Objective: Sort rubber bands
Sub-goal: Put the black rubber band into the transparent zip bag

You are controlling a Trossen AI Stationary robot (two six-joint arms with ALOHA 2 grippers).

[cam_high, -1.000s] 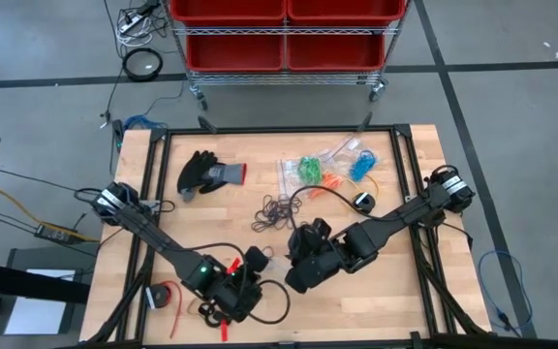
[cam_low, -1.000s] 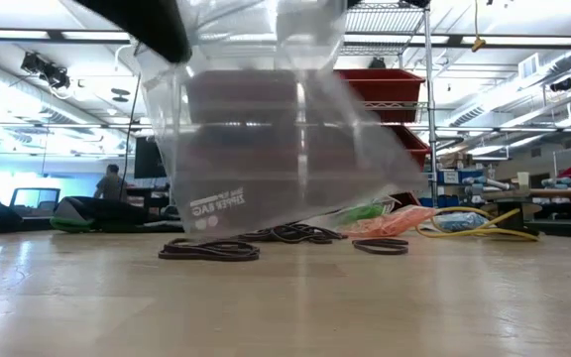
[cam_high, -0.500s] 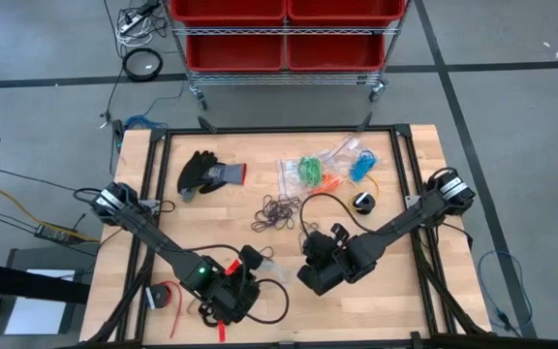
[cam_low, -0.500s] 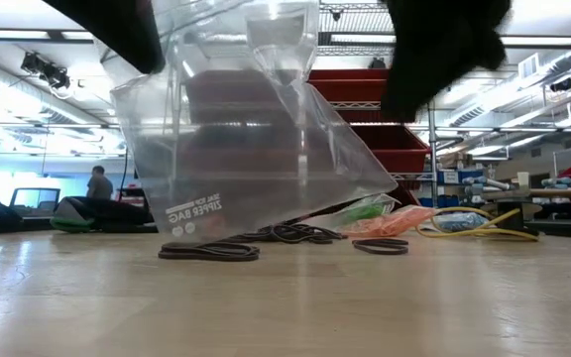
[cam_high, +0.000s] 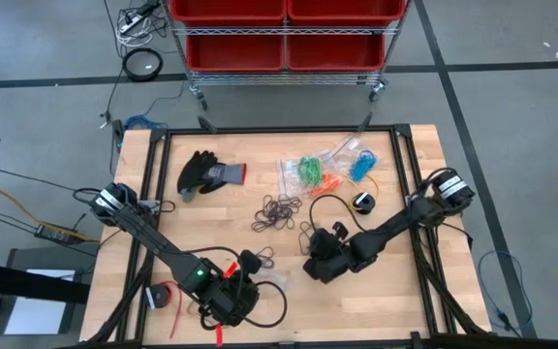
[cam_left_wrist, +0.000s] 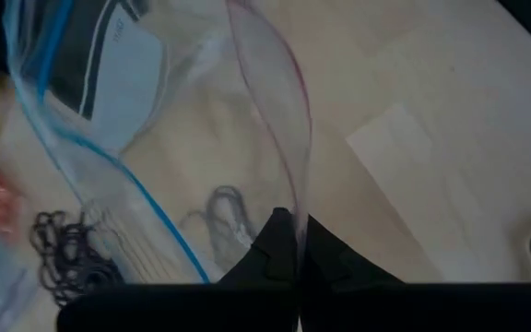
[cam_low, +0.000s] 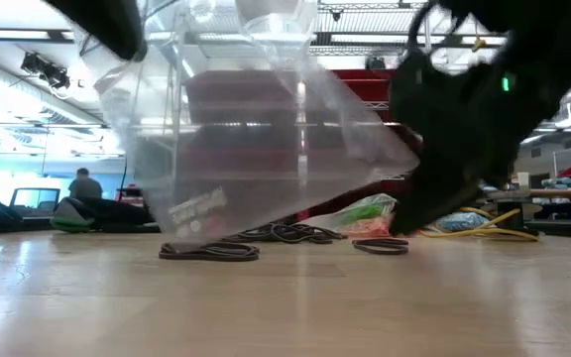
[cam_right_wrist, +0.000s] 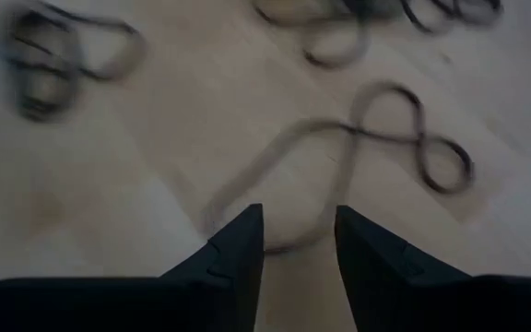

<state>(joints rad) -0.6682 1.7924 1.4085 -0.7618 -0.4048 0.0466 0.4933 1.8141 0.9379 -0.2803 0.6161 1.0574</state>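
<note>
A clear zipper bag (cam_low: 266, 139) hangs in front of the low camera with my left gripper (cam_left_wrist: 295, 242) shut on it, near the table's front (cam_high: 248, 262). Black rubber bands lie loose on the wood: a pile (cam_high: 277, 211) mid-table and a few (cam_low: 209, 251) under the bag. My right gripper (cam_right_wrist: 299, 231) is open, low over the table just right of the bag (cam_high: 310, 264). Its fingertips stand on either side of the near end of a twisted black band (cam_right_wrist: 404, 138). Bags of green, orange and blue bands (cam_high: 325, 167) lie at the far side. My left gripper pinches a thin edge of the clear bag's wall (cam_left_wrist: 295, 207) between its two shut fingers, slanting down from above. It looks like one layer. The bag hangs below the fingers, tilted, its lower edge (cam_low: 216, 236) close over the table; I cannot tell whether it touches.
A black glove (cam_high: 206, 173) lies far left. A red roll (cam_high: 166, 296) sits at the near left corner. A small black device with a cable (cam_high: 363, 202) lies right of the band pile. A yellow cable (cam_low: 484, 230) runs along the near right side of the bags. Bare wood lies near right.
My right gripper has come down toward the table, entering the low view from above, and now stands low beside the bag. My left gripper has rolled in place, and the hanging bag has tipped, its printed corner swinging toward the left of the low view.
</note>
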